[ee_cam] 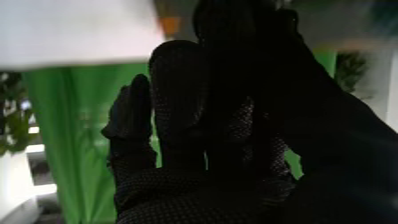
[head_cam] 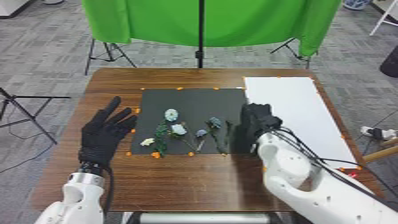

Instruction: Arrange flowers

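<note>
Nearest the camera, at the table's near right corner, the white right arm; past it, the right hand at the seam between mat and sheet. Grasping or empty, impossible to tell, black on black. Farther left, the left hand over the table's left side, released, fingers straight and spread, with no hold on anything. Between the two hands, on the mat, the flowers, in a loose row. Closest to the right hand, a dark sprig, just to its left in the mat's right part, long axis running roughly from far edge to near edge; just beside it, a blue flower. Farther left, a white flower and a leafy stem; by the mat's near left corner, a cream flower. Likely next, a shift right by the right hand, off the mat and onto the white sheet. From the head view, the lie of each stem; from the wrist view, the knit weave of the glove up close, against green cloth.
</note>
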Tool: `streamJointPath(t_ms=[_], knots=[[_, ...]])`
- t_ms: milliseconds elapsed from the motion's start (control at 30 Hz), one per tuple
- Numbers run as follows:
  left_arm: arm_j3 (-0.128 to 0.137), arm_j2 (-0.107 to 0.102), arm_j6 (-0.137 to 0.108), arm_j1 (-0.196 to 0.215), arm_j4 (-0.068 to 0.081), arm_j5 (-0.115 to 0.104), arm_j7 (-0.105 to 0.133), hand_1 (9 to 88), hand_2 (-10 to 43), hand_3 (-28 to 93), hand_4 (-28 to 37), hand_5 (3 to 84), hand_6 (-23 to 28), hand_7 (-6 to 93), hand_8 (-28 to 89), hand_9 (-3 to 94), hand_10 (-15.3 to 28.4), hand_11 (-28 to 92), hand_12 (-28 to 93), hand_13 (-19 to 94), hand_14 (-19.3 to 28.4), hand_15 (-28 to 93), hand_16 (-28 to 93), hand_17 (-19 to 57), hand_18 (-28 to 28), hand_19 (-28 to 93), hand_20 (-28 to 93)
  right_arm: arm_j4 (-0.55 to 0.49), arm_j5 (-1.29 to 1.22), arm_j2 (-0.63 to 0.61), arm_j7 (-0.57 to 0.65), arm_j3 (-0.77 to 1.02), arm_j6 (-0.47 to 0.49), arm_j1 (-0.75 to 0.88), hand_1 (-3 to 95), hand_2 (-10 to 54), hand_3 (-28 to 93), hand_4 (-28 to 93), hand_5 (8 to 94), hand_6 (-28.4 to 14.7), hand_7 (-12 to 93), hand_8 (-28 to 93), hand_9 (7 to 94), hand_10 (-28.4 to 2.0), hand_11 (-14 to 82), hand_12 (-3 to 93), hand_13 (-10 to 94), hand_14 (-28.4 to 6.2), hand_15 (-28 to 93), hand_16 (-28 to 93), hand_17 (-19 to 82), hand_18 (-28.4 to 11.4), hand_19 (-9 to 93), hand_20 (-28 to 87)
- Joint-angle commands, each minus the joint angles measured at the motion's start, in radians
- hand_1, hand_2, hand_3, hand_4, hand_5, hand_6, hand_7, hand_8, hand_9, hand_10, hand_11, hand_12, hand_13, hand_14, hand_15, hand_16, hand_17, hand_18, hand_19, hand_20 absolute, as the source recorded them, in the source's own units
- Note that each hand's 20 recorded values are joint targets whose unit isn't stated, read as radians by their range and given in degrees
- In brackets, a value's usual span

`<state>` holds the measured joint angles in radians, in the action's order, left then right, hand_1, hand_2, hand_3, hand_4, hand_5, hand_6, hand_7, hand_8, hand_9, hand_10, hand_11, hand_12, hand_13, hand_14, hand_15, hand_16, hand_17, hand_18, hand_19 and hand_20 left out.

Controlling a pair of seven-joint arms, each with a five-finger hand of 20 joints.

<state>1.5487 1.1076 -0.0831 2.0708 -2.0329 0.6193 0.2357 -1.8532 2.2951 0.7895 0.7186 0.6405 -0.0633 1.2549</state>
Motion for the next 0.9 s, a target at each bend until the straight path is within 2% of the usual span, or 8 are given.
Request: streamJointPath(t_ms=[33,133,400,500,600,667,733,900], knots=[[0.004,0.020,0.012,0.015,0.004,0.015,-0.026,20.7,8.0,77,-28.3,34.5,5.8,10.8,-10,33.6,18.6,20,10,23,28.1,47,-8,-6.5,28.4,50,33,-0.050,0.053,0.003,-0.063,0.036,0.069,0.086,44.6,-9.5,74,-28,74.8,3.2,14,-6,84.1,-7.9,25.2,27.6,67,-6.7,72,19,21,-21.4,83,47],[0.007,0.024,0.013,0.019,0.004,0.015,-0.032,20.7,8.1,77,-28.3,34.4,5.9,10.8,-10,33.7,18.6,20,10,23,28.1,47,-8,-6.5,28.4,50,33,-0.085,0.052,-0.010,-0.067,0.062,0.075,0.114,38.8,-9.5,77,-28,69.6,2.4,14,-13,78.3,-10.1,34.6,19.5,64,-8.3,74,18,20,-22.2,82,49],[0.018,0.030,0.019,0.031,0.002,0.021,-0.050,20.9,8.2,77,-28.3,34.4,5.9,10.9,-10,33.7,18.7,20,10,23,28.1,47,-8,-6.5,28.4,49,34,-0.181,0.033,-0.058,-0.069,0.207,0.081,0.202,35.6,-9.5,71,-28,66.6,0.6,13,-12,74.6,-11.1,37.2,18.7,61,-10.5,77,18,18,-23.8,82,51],[0.019,0.023,0.013,0.038,0.001,0.023,-0.048,20.9,8.2,77,-28.3,34.3,5.9,11.0,-10,33.7,18.6,20,10,23,28.0,47,-8,-6.5,28.4,49,34,-0.198,-0.070,-0.080,-0.101,0.277,0.021,0.227,34.0,-9.5,70,-28,65.9,0.1,13,-12,73.6,-11.3,37.5,18.6,60,-10.8,77,18,18,-23.9,82,52],[0.023,0.025,0.018,0.046,0.001,0.048,-0.051,20.9,8.2,77,-28.3,34.9,5.5,11.1,-10,33.6,18.7,20,10,23,28.0,47,-8,-6.5,28.4,49,34,-0.186,-0.250,-0.082,-0.141,0.335,-0.110,0.250,31.2,-9.5,72,-28,65.3,0.1,14,-12,71.1,-11.6,36.0,17.2,57,-11.3,74,15,15,-23.2,75,49],[0.022,0.026,0.020,0.045,0.001,0.038,-0.047,20.9,8.1,77,-28.3,35.6,5.0,11.0,-10,33.6,18.6,20,10,23,28.0,47,-8,-6.5,28.4,49,34,-0.186,-0.366,-0.069,-0.156,0.389,-0.139,0.271,30.5,-9.5,73,-28,64.8,0.1,14,-12,69.8,-11.7,34.2,16.4,56,-11.5,73,15,15,-23.1,74,49],[0.024,0.026,0.017,0.043,0.002,0.041,-0.049,21.0,8.0,77,-28.3,36.0,4.8,10.9,-10,33.6,18.6,20,10,23,27.9,47,-8,-6.5,28.4,49,34,-0.181,-0.455,-0.061,-0.197,0.433,-0.151,0.290,30.0,-9.5,73,-28,64.5,0.1,14,-12,68.3,-11.8,32.7,15.9,54,-11.7,72,14,14,-23.4,73,49],[0.020,0.016,0.010,0.045,0.000,0.032,-0.034,21.0,8.0,76,-28.3,36.1,4.9,10.6,-10,33.6,18.6,20,10,23,27.9,47,-8,-6.5,28.4,49,34,-0.185,-0.405,-0.073,-0.265,0.433,-0.125,0.315,31.6,-9.5,74,-28,65.3,1.8,15,-13,68.2,-12.3,31.3,15.7,53,-11.8,74,14,13,-23.7,74,50]])
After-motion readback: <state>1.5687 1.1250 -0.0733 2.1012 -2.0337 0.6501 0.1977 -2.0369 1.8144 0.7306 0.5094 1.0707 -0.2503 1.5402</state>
